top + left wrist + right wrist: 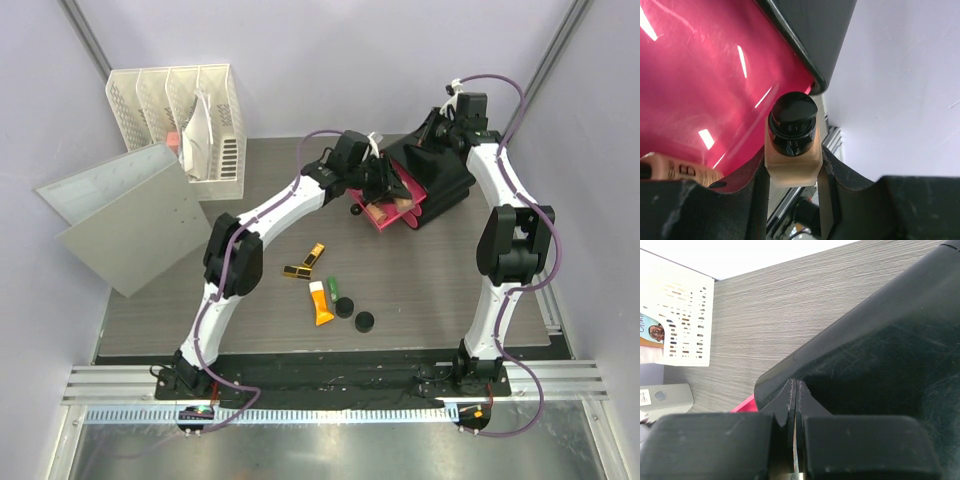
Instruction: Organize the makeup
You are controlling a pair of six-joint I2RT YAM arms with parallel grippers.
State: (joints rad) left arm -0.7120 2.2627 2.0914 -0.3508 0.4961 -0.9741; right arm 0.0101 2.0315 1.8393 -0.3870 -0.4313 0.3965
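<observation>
I'm looking at a grey wood-grain counter [440, 290] boxed in by pale lilac walls, with a metal rail [320, 385] along its near edge. A white file rack [185, 115] stands in the far left corner and a grey binder [125, 215] lies beside it, overhanging the left side. My left pincer [793, 175] is pinching a beige foundation bottle [790, 150] upright over the pink drawer [395, 205] of the black box [440, 170]. A second bottle [680, 172] lies in that drawer. My right pincer [796, 400] is pressed together at the box's top. Loose mid-counter: two lipsticks [315, 254] [297, 271], a green stick [333, 291], an orange tube [322, 303] and two black discs [345, 307] [365, 321].
</observation>
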